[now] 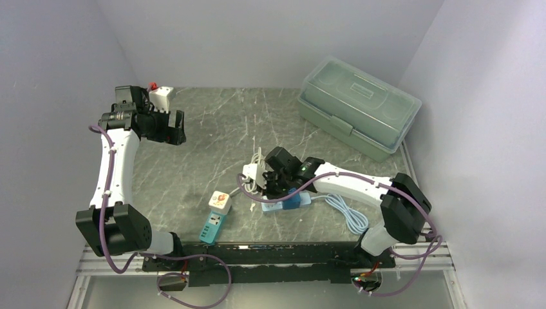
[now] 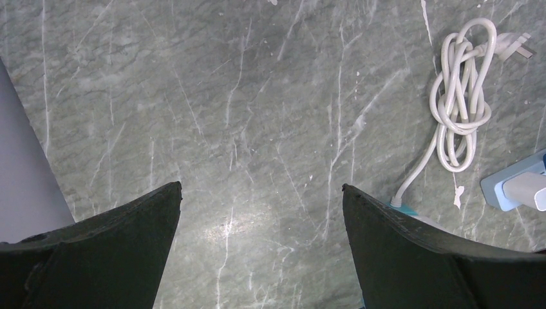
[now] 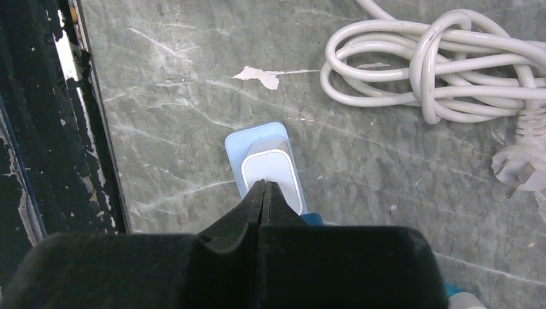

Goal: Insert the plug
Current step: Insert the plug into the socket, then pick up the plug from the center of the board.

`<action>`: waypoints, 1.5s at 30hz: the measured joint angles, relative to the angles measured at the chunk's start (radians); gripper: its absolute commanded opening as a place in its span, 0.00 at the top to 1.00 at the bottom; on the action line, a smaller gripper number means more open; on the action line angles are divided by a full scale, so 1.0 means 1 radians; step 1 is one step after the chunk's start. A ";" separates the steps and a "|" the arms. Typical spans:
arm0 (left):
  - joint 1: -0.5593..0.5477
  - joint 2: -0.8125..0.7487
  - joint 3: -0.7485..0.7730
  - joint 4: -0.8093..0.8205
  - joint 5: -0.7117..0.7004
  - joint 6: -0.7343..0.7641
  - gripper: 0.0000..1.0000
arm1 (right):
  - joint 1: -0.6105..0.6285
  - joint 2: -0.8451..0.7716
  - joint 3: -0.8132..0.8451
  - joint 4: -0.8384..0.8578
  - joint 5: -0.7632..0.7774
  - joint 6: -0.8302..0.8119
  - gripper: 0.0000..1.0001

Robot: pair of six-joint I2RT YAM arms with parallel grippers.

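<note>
right gripper (image 3: 264, 187): closed, the two dark fingers flat against each other with nothing between them; it holds nothing.
plug (image 3: 271, 168): a white rounded block sitting on one end of the light blue power strip (image 3: 256, 138), apparently seated in it.
plug relative to right gripper: directly under the closed fingertips. The tips lie over the near edge of the block's top face, and the rest of the block reaches out beyond them. Whether the tips press on it or only hover just above cannot be told.
power strip on the table: flat on the grey marbled table (image 1: 212, 141), near its front edge, closer to the right arm's side than to the left.
left gripper (image 2: 261, 190): wide open and empty, fingers spread over bare table surface. In the overhead view it hangs raised at the far left, well apart from the plug.
coiled cable (image 3: 438, 71): a white knotted bundle lying on the table near the power strip, ending in a flat-pronged cable end (image 3: 520, 170); neither gripper touches it.
cube adapter (image 1: 220, 201): white, on the table to the left of the power strip.
teal socket block (image 1: 211, 228): just in front of the cube adapter, by the table's front edge.
green box (image 1: 357, 109): lidded, at the far right corner, well apart from both grippers.
</note>
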 measured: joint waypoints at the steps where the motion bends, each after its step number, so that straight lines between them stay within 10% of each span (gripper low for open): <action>1: 0.000 0.000 0.000 0.000 0.000 0.000 0.00 | -0.001 0.005 0.003 0.000 -0.003 0.001 1.00; 28: 0.005 0.025 0.065 0.009 0.000 0.020 0.00 | -0.020 0.020 -0.006 0.034 -0.044 0.092 1.00; 35: 0.006 0.025 0.074 0.003 0.000 0.026 0.00 | -0.029 -0.011 -0.006 0.010 0.043 0.152 0.39; 37: 0.007 0.025 0.080 -0.002 0.000 0.026 0.00 | -0.041 -0.018 -0.005 -0.002 0.075 0.166 0.03; 45: 0.009 0.009 0.085 -0.017 0.001 0.026 0.00 | -0.079 -0.036 0.127 0.019 0.195 0.215 0.00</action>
